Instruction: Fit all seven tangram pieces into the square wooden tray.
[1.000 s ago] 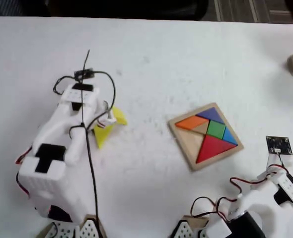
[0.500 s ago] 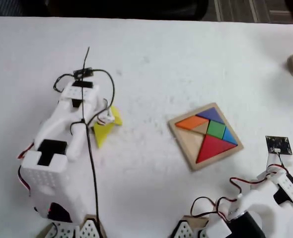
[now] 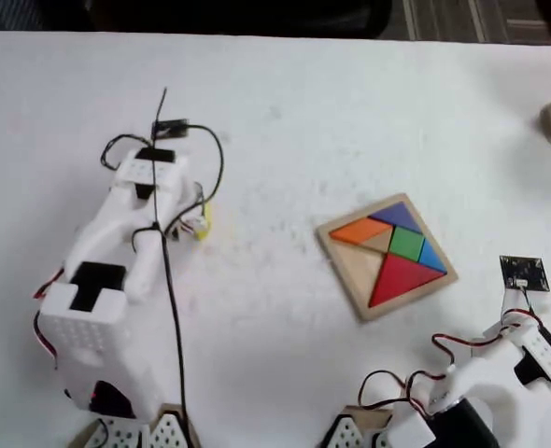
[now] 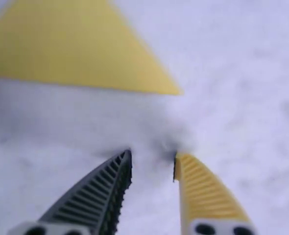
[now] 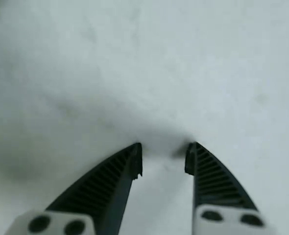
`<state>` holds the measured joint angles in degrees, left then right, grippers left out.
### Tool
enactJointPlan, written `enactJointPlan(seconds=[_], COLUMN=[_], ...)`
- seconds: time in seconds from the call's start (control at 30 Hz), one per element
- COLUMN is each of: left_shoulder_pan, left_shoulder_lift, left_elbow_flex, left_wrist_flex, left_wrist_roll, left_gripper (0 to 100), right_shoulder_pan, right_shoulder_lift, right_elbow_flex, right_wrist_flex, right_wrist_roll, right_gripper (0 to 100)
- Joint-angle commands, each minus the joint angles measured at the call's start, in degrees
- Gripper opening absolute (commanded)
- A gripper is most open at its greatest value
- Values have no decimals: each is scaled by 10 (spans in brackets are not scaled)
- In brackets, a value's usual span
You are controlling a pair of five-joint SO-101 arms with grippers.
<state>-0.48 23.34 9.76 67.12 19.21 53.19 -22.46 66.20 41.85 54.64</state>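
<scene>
In the high view, the square wooden tray (image 3: 354,271) is sitting right of centre on the white table (image 3: 285,112), turned at a slant. An orange parallelogram (image 3: 360,231), a dark blue triangle (image 3: 397,217), a green square (image 3: 406,244), a light blue piece (image 3: 431,257) and a red triangle (image 3: 402,277) are lying inside it, and the tray's lower-left part is showing bare wood. The left arm (image 3: 117,252) is stretching up the left side of the frame, and its front end is covering most of the yellow triangle (image 3: 202,220), so just a sliver is peeking out beside it, well apart from the tray. The right arm (image 3: 528,359) is sitting folded in the lower right corner, near the tray's right side.

In the left wrist view, the left gripper (image 4: 152,160) is holding its dark and yellow fingers (image 4: 203,191) apart with nothing between them, tips down by the table. The yellow triangle is lying flat just ahead of the tips, not touching them.

In the right wrist view, the right gripper (image 5: 163,157) is spreading its fingers (image 5: 110,188) over bare table, gripping nothing.
</scene>
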Motion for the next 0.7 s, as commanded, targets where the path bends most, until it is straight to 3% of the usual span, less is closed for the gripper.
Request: enactJointPlan(seconds=[0.0,0.13,0.27,0.37,0.53,0.67], left_shoulder_pan=[-35,-59,-79,-91,-91,-91], left_shoulder_lift=[-17,-73,-92,-80,-5,87], left_elbow_flex=[-21,-35,-57,-83,-178,-291], left_wrist_flex=[19,18,-19,-63,-90,-69], left_wrist_roll=[-3,21,90,136,193,232], left_gripper=[216,279,265,207,11,32], right_shoulder_pan=[-16,-19,-18,-15,-15,-15], right_shoulder_lift=[7,7,7,7,2,2], right_elbow_flex=[7,7,7,7,22,31], right_wrist_flex=[4,4,4,4,0,0], right_wrist_roll=[0,0,0,0,4,4], right_gripper=[159,159,159,159,159,159])
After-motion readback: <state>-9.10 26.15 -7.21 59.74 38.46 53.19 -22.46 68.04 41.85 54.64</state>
